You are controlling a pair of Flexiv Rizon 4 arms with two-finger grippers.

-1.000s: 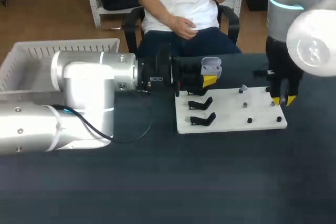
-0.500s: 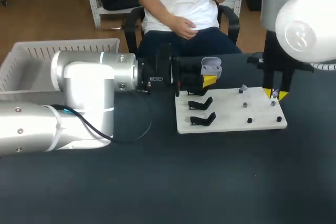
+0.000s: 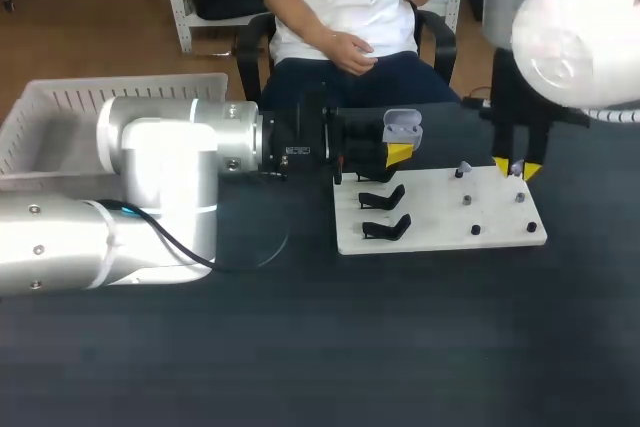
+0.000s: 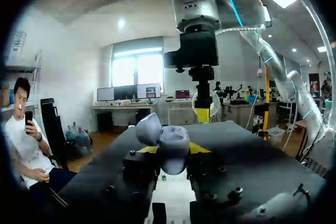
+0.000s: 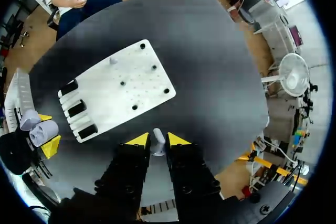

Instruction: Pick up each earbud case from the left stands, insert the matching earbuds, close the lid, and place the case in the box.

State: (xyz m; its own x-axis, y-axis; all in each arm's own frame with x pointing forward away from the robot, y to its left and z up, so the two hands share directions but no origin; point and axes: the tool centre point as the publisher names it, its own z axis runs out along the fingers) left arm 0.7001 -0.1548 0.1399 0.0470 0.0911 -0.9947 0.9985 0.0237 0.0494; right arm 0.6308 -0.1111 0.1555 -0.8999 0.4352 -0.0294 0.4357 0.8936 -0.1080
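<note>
– Right gripper [image 5: 158, 140]: what has it got?
– Its yellow tips are pinched on a small pale earbud [image 5: 158, 136], one tip on each side. The earbud's long axis looks to run along the fingers. In the head view the gripper hangs at the right of the frame, above the far right corner of the white board [image 3: 440, 235].
– And the case?
– The earbud case [image 3: 402, 128] is off the stands with its lid up, clamped between the tips of the left gripper [image 4: 170, 150]. That puts it in the upper middle of the head view, just past the board's far left corner and beyond the black stands [image 3: 384, 198].
– So which way must the earbud go?
– Sideways, toward frame left, along the board's far edge. In the right wrist view the case sits well off to one side of the fingers, past the stands' end of the board, not ahead of them. The right arm carries the earbud, so I'd judge it does the travelling while the left arm presents the case.
– Does the opening face it?
– The lid is hinged open. I can't tell whether the sockets face straight up or tilt toward the right arm.
– Anything left on the board?
– A second earbud [image 3: 461, 169] stands on a peg near the far edge, nearer the right arm. The box [image 3: 60, 112] is at upper left, on the left arm's side.
</note>
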